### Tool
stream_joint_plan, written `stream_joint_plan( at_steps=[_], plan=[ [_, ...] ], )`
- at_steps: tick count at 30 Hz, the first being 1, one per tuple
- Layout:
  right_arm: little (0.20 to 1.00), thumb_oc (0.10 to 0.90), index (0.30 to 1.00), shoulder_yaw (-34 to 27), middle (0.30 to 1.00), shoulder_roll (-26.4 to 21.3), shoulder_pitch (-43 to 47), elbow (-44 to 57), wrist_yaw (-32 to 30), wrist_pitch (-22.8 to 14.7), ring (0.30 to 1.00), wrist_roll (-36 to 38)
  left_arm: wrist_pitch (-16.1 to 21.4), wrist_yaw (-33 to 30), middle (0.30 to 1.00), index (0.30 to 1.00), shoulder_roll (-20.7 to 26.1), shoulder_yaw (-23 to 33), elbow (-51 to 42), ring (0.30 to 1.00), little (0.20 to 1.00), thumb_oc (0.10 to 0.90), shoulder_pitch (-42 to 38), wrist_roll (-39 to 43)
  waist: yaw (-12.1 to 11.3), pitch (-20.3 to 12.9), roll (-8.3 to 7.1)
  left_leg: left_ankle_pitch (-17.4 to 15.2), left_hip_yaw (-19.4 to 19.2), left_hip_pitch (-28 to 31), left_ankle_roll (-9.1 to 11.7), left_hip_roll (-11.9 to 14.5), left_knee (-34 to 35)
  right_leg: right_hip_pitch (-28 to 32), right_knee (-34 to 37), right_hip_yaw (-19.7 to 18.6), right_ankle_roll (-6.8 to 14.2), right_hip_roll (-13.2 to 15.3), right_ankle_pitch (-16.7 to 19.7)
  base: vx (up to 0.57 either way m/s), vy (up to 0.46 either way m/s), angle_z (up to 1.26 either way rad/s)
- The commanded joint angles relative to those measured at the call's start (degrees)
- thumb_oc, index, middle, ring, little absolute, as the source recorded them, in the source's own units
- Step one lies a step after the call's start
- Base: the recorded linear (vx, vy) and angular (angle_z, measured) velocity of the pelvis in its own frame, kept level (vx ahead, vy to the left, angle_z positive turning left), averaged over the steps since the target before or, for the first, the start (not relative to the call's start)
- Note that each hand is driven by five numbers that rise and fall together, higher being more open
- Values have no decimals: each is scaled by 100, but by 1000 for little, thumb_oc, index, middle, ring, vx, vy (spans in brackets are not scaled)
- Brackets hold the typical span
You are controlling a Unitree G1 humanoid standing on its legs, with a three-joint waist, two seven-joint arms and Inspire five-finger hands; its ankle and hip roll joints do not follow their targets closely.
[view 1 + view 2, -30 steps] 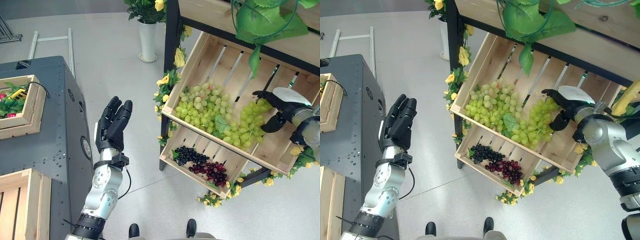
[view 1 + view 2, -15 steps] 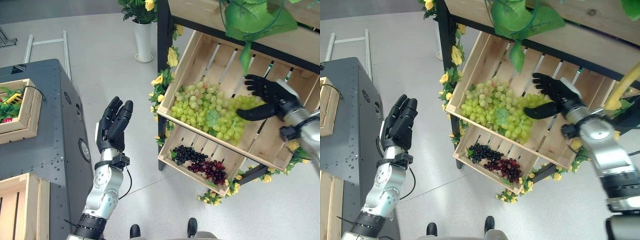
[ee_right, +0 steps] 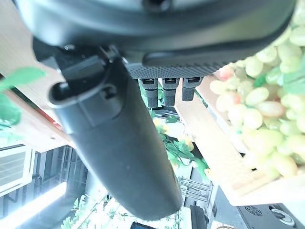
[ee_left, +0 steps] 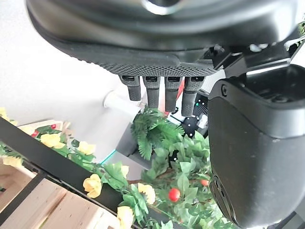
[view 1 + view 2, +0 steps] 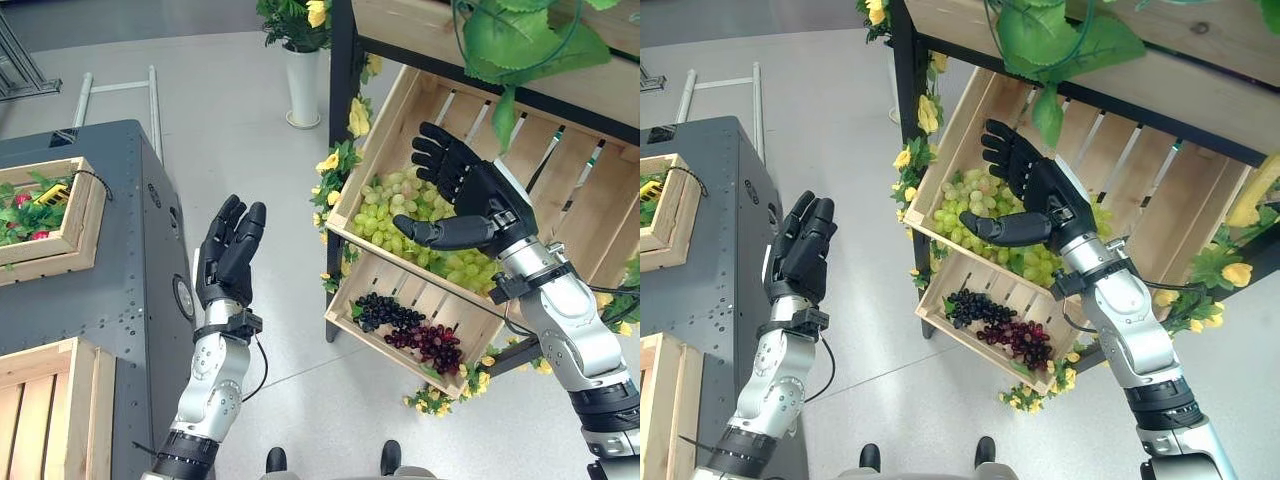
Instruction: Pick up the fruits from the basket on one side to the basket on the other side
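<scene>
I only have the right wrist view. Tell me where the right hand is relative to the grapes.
Observer: The right hand hovers open above the green grapes in the upper crate, holding nothing.
Operator: Report what's below that crate.
Observer: A lower crate with dark grapes and red grapes.
Operator: Give me the left hand.
Observer: The left hand is raised open beside the grey cabinet, empty.
</scene>
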State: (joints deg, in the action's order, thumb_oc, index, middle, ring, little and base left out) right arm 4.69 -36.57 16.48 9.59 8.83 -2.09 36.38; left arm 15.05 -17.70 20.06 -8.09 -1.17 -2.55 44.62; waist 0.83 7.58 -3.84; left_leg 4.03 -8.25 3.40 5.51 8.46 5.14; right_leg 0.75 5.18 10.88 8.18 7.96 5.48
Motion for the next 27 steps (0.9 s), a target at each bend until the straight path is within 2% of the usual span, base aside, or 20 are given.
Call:
stream_joint_plan(
  at_steps=[1, 3, 6, 8, 14, 20, 24, 27],
  plan=[
    [900, 800, 900, -417, 900, 171, 239, 512, 307, -625, 900, 1235, 756, 167, 900, 900, 113, 22, -423, 900, 900, 800, -320, -485, -59, -534, 62, -330, 5, 30, -177, -85, -14, 316, -18, 16, -20, 155, -175, 0, 0, 0],
    [900, 800, 900, -284, 900, 411, 145, 612, 597, -508, 900, 1610, 755, 199, 900, 900, 78, 6, -428, 900, 900, 800, -309, -482, -78, -532, 72, -318, 16, 23, -181, -89, -14, 317, -18, 33, -23, 166, -176, 0, 0, 0],
    [900, 800, 900, -16, 900, 854, -44, 781, 1111, -136, 900, 2302, 778, 276, 900, 900, 9, -28, -417, 900, 900, 800, -276, -493, -121, -534, 77, -304, 36, 6, -188, -98, -14, 317, -18, 72, -28, 185, -172, 7, 37, 1],
    [900, 800, 900, 451, 900, 1319, -387, 671, 1423, 23, 900, 2395, 862, 367, 900, 900, -44, -123, -387, 900, 900, 800, -185, -439, -195, -528, 96, -284, 88, -6, -205, -126, -14, 339, -18, 137, -25, 219, -164, 16, 63, 2],
    [900, 800, 900, 1233, 900, 1682, -974, -97, 1943, 366, 900, 2387, 803, 526, 900, 900, -80, -339, -336, 900, 900, 800, -5, -361, -348, -501, 90, -273, 228, -81, -279, -269, -14, 355, -23, 356, 32, 336, -125, 9, 85, 10],
    [900, 800, 900, 1938, 900, 1685, -1142, -1050, 2781, 93, 900, 1588, 813, 1145, 900, 900, -6, -625, -54, 900, 900, 800, 161, -283, -547, -383, 120, -289, 380, -191, -489, -540, -14, 208, -393, 505, 122, 547, -199, -5, 138, 17],
    [900, 800, 900, 2118, 900, 1725, -1249, -1712, 2801, -133, 900, 1176, 652, 1412, 900, 900, 62, -682, 150, 900, 900, 800, 218, -268, -630, -359, 160, -335, 498, -194, -597, -683, -14, 162, -634, 554, 143, 657, -230, 18, 100, 14],
    [900, 800, 900, 2192, 900, 1778, -1382, -2148, 2303, -285, 900, 999, 441, 1628, 900, 900, 104, -674, 416, 900, 900, 800, 286, -402, -636, -359, 201, -342, 606, -195, -659, -749, -14, 48, -945, 478, 153, 719, -197, 16, 49, 27]
  ],
)
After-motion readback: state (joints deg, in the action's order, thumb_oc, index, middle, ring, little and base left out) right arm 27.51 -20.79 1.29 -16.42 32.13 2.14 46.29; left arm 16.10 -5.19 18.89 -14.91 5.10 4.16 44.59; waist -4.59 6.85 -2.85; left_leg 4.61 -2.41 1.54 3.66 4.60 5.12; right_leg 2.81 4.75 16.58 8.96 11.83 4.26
